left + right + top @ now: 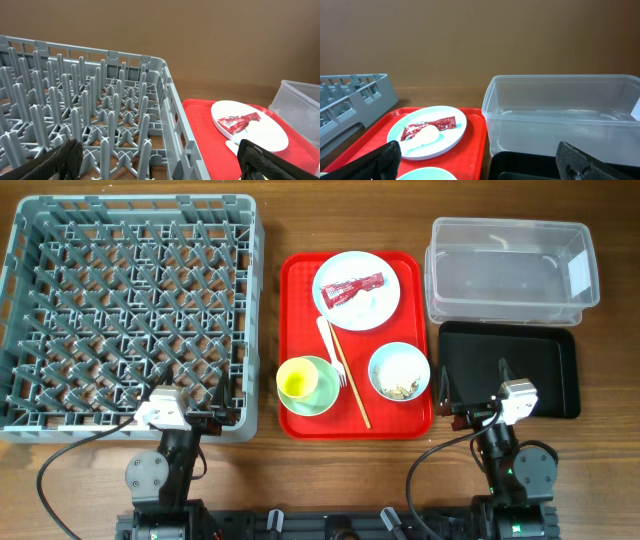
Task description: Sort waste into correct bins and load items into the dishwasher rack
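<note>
Right, both pincers gape wide and empty: left pincer [205,418] by the near-right corner of the grey pegged plastic crate [250,300], right pincer [458,405] over the near-left corner of the flat black rectangular tray [545,370]. Likely first pick is the shiny red wrapper [353,288], lying on the white round plate [380,305]; pinch it mid-length and lift straight up. There's open room above the plate, but the clear plastic tub [437,280] stands just beside it on the right

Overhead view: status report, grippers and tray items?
Left gripper open, empty, at near edge of rack. Right gripper open, empty, over black tray. Red wrapper on plate, rack unloaded. Nothing blocking.
</note>
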Available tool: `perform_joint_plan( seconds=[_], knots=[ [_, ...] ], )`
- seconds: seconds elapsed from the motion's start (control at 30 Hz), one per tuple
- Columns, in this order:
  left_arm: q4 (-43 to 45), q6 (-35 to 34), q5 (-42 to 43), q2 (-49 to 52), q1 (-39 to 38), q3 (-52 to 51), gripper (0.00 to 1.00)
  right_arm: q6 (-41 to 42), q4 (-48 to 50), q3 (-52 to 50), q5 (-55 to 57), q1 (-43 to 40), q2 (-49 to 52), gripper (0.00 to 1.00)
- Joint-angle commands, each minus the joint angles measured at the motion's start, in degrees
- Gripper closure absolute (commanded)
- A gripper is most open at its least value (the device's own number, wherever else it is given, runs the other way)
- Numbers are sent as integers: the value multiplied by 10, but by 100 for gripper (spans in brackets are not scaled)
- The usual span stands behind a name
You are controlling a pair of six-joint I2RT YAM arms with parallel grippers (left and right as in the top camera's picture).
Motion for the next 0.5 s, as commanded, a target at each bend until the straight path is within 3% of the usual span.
perform_joint_plan(
  seconds=[0.0, 0.3, 0.47],
  knots=[
    [-2, 11, 9, -4, -3, -2, 0, -3, 2, -1, 1, 1, 1, 0],
    [-1, 11, 10, -4, -3, -3, 0, 9, 2, -1, 1, 1, 1, 0],
    [0, -3, 22, -4, -3, -2, 0, 58, 2, -1, 1, 1, 1, 0]
  ],
)
